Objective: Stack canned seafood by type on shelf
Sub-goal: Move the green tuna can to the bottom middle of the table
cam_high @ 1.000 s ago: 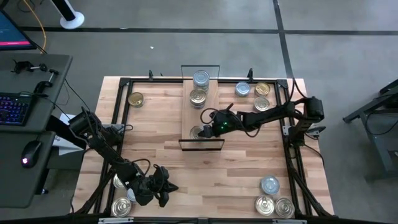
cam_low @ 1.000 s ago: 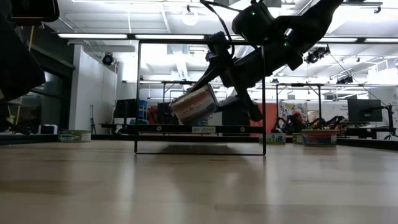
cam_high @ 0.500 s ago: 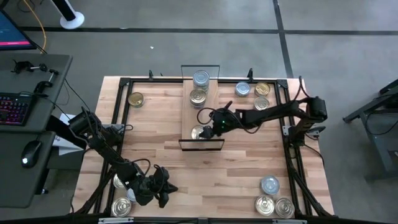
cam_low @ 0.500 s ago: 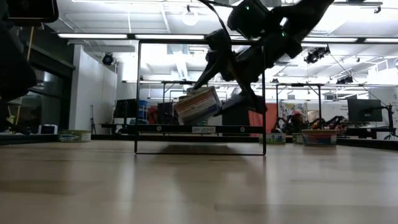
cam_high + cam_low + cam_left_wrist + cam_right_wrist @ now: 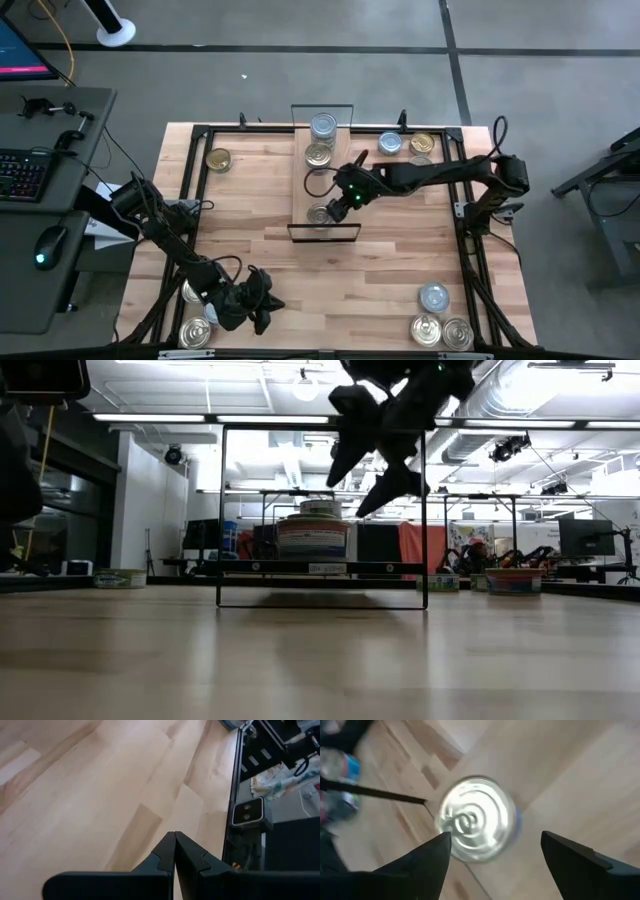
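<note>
tin: the one I was carrying [image 5: 320, 213] is down on the shelf [image 5: 300, 175] now, at the near end, just inside the black wire frame [image 5: 323, 232]. A second ago it hung tilted between my fingers, now it sits flat on the plank on its own.
which way it points: lid up, bottom on the wood. It's a squat round can, so the axis runs straight up and down through the lid; side-on in the low view it reads wider than tall and level [image 5: 312, 537]. Can't make out where the pull tab faces, my wrist camera is smeared.
right gripper: mine [image 5: 345, 192], fingers spread wide, holding nothing. It's lifted off and sits just above and beside the tin, apart from it; both fingers [image 5: 427, 862] frame the lid from above.
what that means: this tin looks placed, one less to move. It sits alone at this end, well apart from the two stacks of tins [image 5: 321, 140] toward the far end of the shelf.
left to do: plenty of tins out on the counter [image 5: 250, 200], three by the far right corner [image 5: 406, 144], three at the near right [image 5: 440, 322], one far left [image 5: 218, 158].
left gripper: [image 5: 262, 303] parked at the near left, fingers pinched together, empty.
</note>
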Robot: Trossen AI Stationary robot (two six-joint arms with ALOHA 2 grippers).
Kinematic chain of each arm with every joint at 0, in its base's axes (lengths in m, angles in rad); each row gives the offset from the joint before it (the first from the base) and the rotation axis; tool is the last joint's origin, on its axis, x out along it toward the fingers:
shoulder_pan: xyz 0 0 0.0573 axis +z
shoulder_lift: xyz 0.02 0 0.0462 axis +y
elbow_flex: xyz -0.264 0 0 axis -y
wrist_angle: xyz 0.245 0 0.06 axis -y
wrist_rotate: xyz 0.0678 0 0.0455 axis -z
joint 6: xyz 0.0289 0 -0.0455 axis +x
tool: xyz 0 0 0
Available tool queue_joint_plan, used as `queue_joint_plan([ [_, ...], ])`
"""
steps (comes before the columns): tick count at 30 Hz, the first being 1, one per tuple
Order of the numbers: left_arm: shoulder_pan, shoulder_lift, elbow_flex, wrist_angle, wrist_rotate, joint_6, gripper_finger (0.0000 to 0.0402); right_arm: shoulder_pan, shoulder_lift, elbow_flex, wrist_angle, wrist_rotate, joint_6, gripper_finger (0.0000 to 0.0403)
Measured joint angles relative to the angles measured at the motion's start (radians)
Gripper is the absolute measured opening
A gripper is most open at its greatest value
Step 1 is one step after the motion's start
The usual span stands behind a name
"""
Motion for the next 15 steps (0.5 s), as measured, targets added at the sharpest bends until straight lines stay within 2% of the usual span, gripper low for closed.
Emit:
queue_joint_plan([
  [4,-0.034,-0.041,0.0,-0.016,-0.011,0.062,0.0,-0.013,-0.02,0.083,-0.206,0.086,-0.118,0.0297],
  [8,-0.07,-0.126,0.0,-0.132,-0.107,0.047,0.0,-0.024,-0.091,0.108,-0.398,0.213,-0.159,0.0297],
  [12,-0.094,-0.244,0.0,-0.243,-0.265,0.024,0.0,-0.048,-0.215,0.031,-0.531,0.306,-0.099,0.0297],
  [15,-0.089,-0.332,0.0,-0.274,-0.342,0.075,0.0,-0.076,-0.34,-0.09,-0.541,0.326,0.022,0.029],
])
